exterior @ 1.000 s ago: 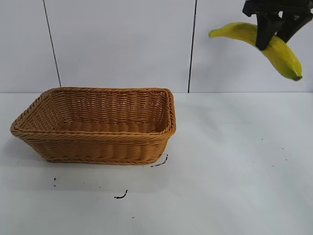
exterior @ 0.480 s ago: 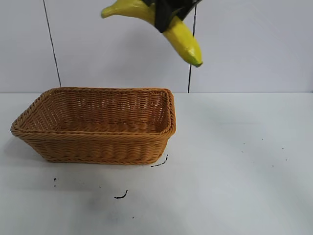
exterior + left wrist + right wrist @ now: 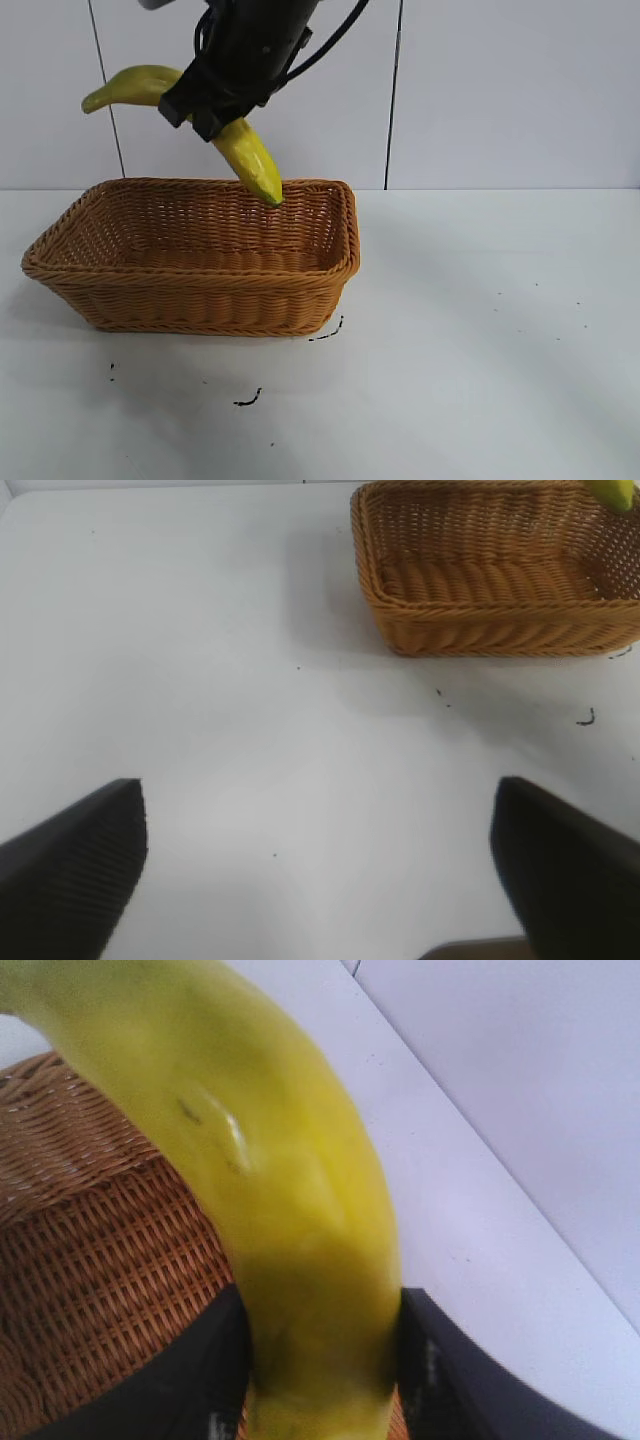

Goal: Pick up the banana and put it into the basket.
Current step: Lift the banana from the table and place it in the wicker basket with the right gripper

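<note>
The pickup is done: the right gripper (image 3: 215, 105) is clamped around the middle of the banana (image 3: 245, 155), holding it in the air above the basket (image 3: 200, 300). The banana tilts, with one end pointing down toward the basket's back rim and the other end sticking up and out past the basket's left side. It does not touch the basket, as far as can be judged. What is left is to lower the banana into the basket and let go.

Compared with the frames from a second and half a second ago, the banana has travelled from far off to the right of the basket, across to a spot over it, and has also come lower toward the rim. The basket itself has not moved.

The left gripper (image 3: 320, 870) hangs over the bare table well away from the basket, its two fingers spread wide apart and holding nothing.
</note>
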### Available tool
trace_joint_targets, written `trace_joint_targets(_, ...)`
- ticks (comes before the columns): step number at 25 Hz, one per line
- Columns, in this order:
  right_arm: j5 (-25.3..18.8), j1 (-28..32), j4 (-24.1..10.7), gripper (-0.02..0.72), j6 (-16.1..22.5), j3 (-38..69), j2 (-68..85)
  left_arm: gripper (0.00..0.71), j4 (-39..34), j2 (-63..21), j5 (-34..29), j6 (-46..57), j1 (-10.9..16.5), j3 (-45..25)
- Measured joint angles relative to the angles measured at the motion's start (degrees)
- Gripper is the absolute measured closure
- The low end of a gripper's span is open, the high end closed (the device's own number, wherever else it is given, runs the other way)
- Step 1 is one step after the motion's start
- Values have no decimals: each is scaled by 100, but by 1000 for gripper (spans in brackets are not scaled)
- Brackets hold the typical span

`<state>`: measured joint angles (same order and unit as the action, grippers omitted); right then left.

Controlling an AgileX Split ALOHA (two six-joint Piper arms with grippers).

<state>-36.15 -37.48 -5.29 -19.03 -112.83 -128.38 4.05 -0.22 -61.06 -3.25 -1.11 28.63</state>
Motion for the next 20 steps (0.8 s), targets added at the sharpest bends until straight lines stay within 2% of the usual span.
trace_joint_targets(15,-34,0,-22,403,0,12,-462,17,0,0,0,0,0,0)
trace_joint_targets(16,-28,0,-22,370,0,12,-462,17,0,0,0,0,0,0)
trace_joint_targets(19,-17,0,-22,148,0,12,-442,17,0,0,0,0,0,0)
trace_joint_targets(20,-11,0,-22,103,0,12,-426,17,0,0,0,0,0,0)
